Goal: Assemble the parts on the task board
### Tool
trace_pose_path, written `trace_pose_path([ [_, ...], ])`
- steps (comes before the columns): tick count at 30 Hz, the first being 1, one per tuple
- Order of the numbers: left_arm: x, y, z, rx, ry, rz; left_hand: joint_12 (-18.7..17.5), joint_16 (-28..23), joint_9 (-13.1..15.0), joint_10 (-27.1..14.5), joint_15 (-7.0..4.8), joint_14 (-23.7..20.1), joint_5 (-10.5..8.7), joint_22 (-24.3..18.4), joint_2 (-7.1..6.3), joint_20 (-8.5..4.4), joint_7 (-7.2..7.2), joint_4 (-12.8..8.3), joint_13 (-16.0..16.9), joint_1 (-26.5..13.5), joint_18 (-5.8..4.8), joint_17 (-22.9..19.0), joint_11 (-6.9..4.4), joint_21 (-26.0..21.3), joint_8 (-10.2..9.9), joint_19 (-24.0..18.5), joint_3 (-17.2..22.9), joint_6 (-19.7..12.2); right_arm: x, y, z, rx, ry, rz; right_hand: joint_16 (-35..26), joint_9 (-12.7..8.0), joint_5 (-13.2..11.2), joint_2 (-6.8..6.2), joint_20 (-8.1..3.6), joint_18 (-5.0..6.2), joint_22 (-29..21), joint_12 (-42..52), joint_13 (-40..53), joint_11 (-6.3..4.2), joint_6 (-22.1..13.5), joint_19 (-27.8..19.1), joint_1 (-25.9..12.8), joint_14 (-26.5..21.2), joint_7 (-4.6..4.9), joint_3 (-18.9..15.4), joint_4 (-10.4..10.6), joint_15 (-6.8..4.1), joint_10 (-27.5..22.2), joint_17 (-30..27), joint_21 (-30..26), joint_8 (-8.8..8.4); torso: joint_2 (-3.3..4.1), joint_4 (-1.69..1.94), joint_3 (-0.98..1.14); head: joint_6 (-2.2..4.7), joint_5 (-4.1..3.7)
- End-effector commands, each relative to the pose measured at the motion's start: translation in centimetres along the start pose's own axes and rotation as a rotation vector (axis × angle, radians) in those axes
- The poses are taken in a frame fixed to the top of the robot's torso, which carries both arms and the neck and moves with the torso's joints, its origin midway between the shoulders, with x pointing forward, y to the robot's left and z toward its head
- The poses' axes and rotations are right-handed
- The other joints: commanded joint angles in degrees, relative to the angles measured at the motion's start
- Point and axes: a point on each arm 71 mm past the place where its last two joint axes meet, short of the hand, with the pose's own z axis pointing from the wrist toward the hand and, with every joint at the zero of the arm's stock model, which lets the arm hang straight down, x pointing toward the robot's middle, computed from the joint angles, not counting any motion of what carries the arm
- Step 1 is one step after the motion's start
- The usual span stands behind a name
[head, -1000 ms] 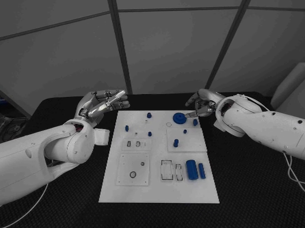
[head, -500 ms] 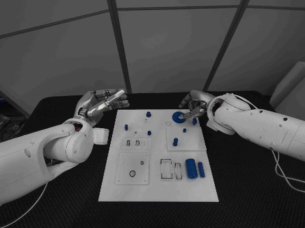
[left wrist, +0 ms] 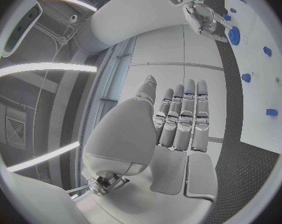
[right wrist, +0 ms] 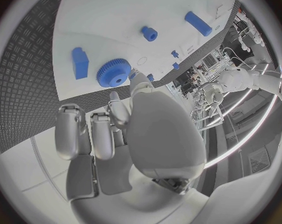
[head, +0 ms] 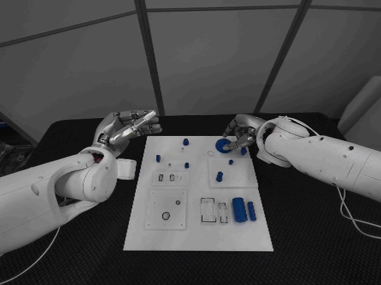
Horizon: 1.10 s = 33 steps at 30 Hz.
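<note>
The white task board (head: 199, 231) lies in the middle of the black table. A blue gear (head: 223, 146) lies flat near its far edge, with a small blue block (head: 244, 152) beside it. My right hand (head: 242, 132) hangs over that edge, one fingertip down at the gear's rim. In the right wrist view the thumb tip reaches the gear (right wrist: 113, 72) while the other fingers (right wrist: 72, 129) stay curled back and off it. My left hand (head: 129, 127) is raised off the board's far left corner, fingers straight and together, holding nothing. The left wrist view shows that flat hand (left wrist: 178, 129) and the gear (left wrist: 234, 35).
Small blue pegs (head: 186, 142) (head: 158, 159) (head: 219, 176) stand on the board's far half. A thick blue cylinder (head: 239, 209) and a thinner bar (head: 251, 211) lie at the near right beside empty slots (head: 208, 211). Black table (head: 318, 237) surrounds the board.
My right hand has shifted left and closer to the gear, its fingertip now at the rim. The gear and the left hand have stayed where they were.
</note>
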Motion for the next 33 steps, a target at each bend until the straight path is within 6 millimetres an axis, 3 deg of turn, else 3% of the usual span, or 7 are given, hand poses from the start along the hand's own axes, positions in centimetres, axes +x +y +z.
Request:
trace_pose_path([
  [1, 0.14, -0.17, 0.06, 0.011, 0.015, 0.000, -0.05, 0.08, -0.05, 0.23, -0.08, 0.40, -0.39, -0.06, 0.47, -0.27, 0.14, -0.38, -0.03, 0.05, -1.68, 0.07, 0.11, 0.25, -0.19, 0.28, -0.02, 0.44, 0.22, -0.02, 0.11, 0.009, 0.031, -0.023, 0.33, 0.01, 0.26, 0.56, 0.07, -1.04, 1.66, 0.82, 0.81, 0.02, 0.31, 0.55, 0.53, 4.32, -0.05, 0.46, -0.13, 0.28, 0.69, 6.64, 0.30, 0.28, 0.03, -0.03, 0.04, -0.06, 0.02],
  [13, 0.14, -0.14, 0.09, 0.011, 0.014, 0.001, -0.05, 0.08, -0.05, 0.23, -0.08, 0.40, -0.39, -0.06, 0.47, -0.27, 0.14, -0.38, -0.03, 0.05, -1.68, 0.07, 0.11, 0.25, -0.19, 0.28, -0.02, 0.44, 0.67, -0.26, 0.34, 0.023, 0.060, -0.045, 0.71, -0.02, 0.63, 1.40, 0.10, -1.20, 2.49, 3.63, 3.77, -0.01, 0.74, 0.96, 1.27, 4.46, -0.12, 1.22, -0.96, 0.29, 1.68, 7.51, 0.68, 0.55, 0.04, 0.00, 0.06, -0.32, 0.00],
  [22, 0.14, -0.12, 0.12, 0.010, 0.014, 0.001, -0.14, 0.06, -0.05, 0.15, -0.07, 0.42, -0.38, -0.06, 0.49, -0.28, 0.16, -0.43, -0.06, 0.08, -1.69, 0.08, 0.13, 0.26, -0.22, 0.30, -0.01, 0.44, 0.99, -0.13, 0.46, 0.022, 0.074, -0.049, 0.81, 0.13, 0.55, 2.56, 0.04, -1.26, 2.87, 5.75, 6.02, -0.17, 3.03, 1.10, 0.75, 4.47, -0.34, 1.64, -1.58, 0.18, 2.55, 7.72, 0.87, 1.23, 0.03, 0.02, 0.04, -0.60, 0.10],
  [33, 0.07, -0.12, 0.12, 0.010, 0.012, 0.002, -0.14, 0.06, -0.05, 0.15, -0.07, 0.42, -0.38, -0.06, 0.49, -0.28, 0.16, -0.43, -0.06, 0.08, -1.69, 0.08, 0.13, 0.26, -0.22, 0.30, -0.01, 0.44, 0.87, -0.32, 0.50, 0.045, 0.053, -0.066, 0.97, 0.04, 0.03, 2.71, -0.02, -1.35, 3.34, 7.79, 8.16, -0.29, 4.28, 1.33, -1.30, 4.55, -0.56, 1.05, -1.47, 0.10, 3.53, 8.13, 1.08, 1.24, 0.03, 0.00, 0.04, -0.77, 0.16],
])
